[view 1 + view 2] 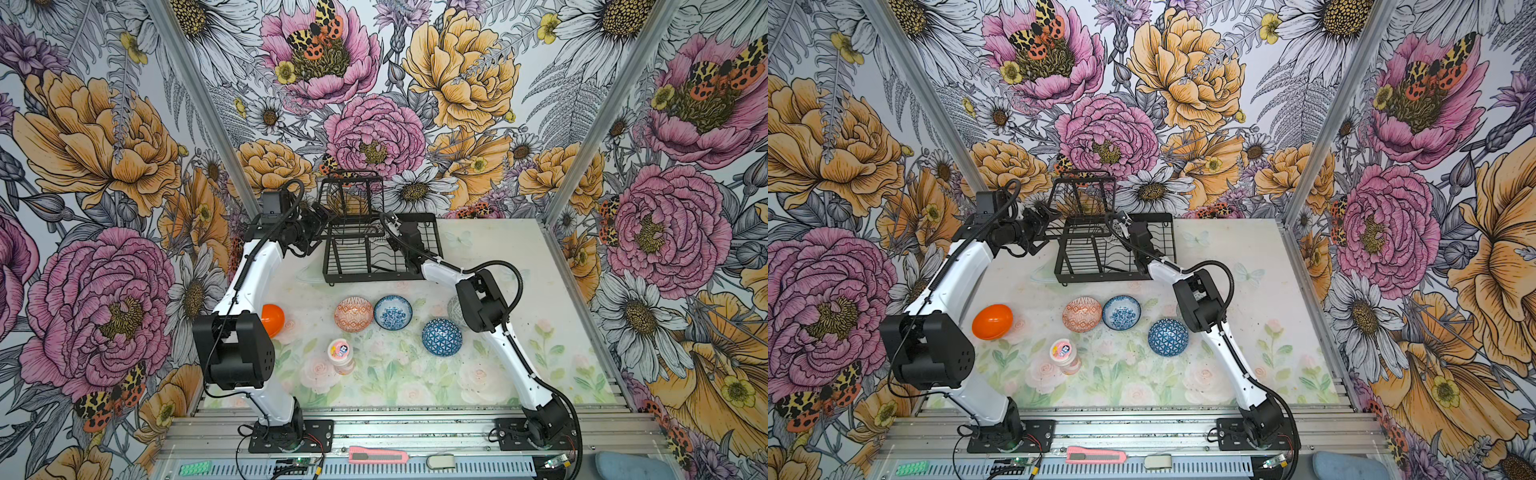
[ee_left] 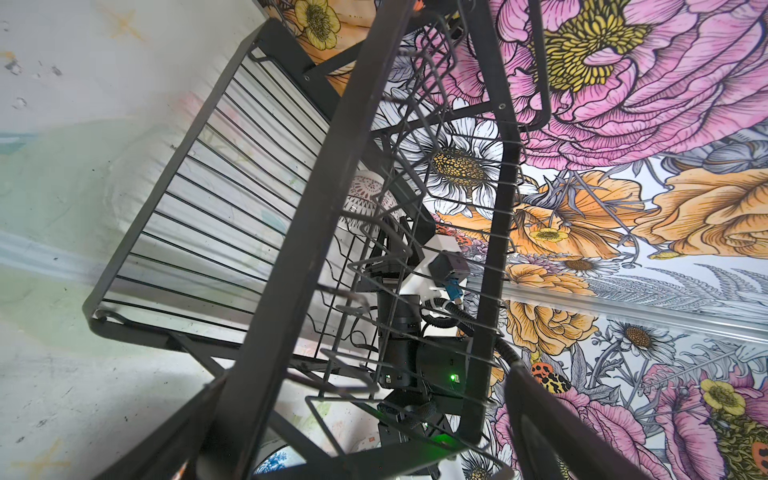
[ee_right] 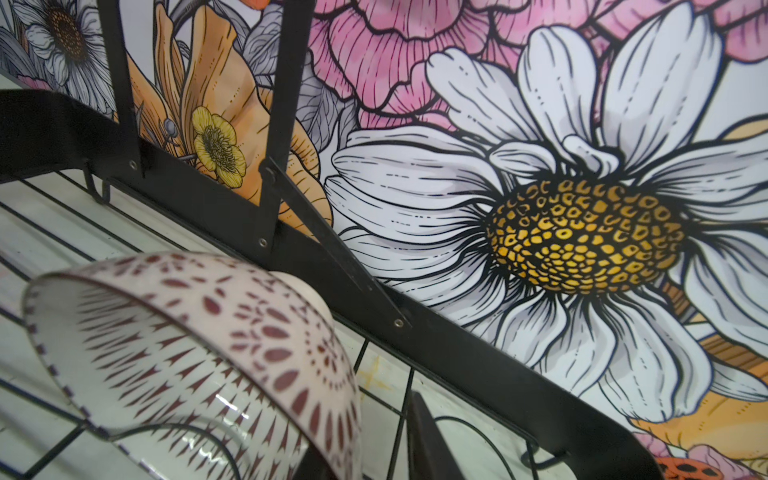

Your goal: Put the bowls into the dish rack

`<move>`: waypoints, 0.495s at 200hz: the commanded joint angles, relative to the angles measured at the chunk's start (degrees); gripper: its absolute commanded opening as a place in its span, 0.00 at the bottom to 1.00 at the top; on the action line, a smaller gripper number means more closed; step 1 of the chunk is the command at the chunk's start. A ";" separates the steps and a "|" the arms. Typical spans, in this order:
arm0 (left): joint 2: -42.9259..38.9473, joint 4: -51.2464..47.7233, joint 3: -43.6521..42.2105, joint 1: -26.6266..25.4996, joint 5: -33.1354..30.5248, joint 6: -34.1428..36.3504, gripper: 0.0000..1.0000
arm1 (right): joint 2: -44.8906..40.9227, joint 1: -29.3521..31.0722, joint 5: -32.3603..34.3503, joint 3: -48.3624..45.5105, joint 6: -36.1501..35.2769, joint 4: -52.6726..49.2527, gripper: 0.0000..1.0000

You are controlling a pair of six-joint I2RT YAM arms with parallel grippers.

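Observation:
The black wire dish rack [image 1: 345, 274] [image 1: 1084, 274] stands at the back. A white bowl with a dark red pattern [image 3: 187, 353] [image 2: 365, 195] leans tilted on its grid. My right gripper [image 1: 390, 222] [image 3: 374, 436] is inside the rack, open, with the bowl's wall between its fingers and a gap to one finger [image 3: 432, 449]. My left gripper [image 1: 320, 216] [image 2: 361, 374] is open at the rack's left end, astride a frame bar. On the table lie bowls: plain orange [image 1: 274, 318], orange geometric [image 1: 353, 314], white-blue floral [image 1: 392, 312], dark blue [image 1: 441, 337], and grey-green [image 1: 453, 309] half hidden behind the right arm.
A small pink-lidded jar [image 1: 340, 355] stands in front of the bowls. The rack's tall basket section [image 1: 351, 195] rises at its far left. A pink box cutter [image 1: 378, 457] lies on the metal rail at the front. Flowered walls close in the back and both sides.

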 commanded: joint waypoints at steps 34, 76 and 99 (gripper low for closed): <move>-1.15 0.04 0.89 0.82 -1.33 0.44 0.99 | -5.89 -1.17 2.15 -1.20 2.23 4.14 0.31; -1.75 0.04 0.25 1.15 -1.84 -0.01 0.99 | -8.55 -1.31 1.41 -4.67 1.25 5.24 0.37; -2.20 0.09 -0.36 1.38 -1.84 0.12 0.99 | -9.18 -1.16 0.55 -6.02 1.63 5.60 0.38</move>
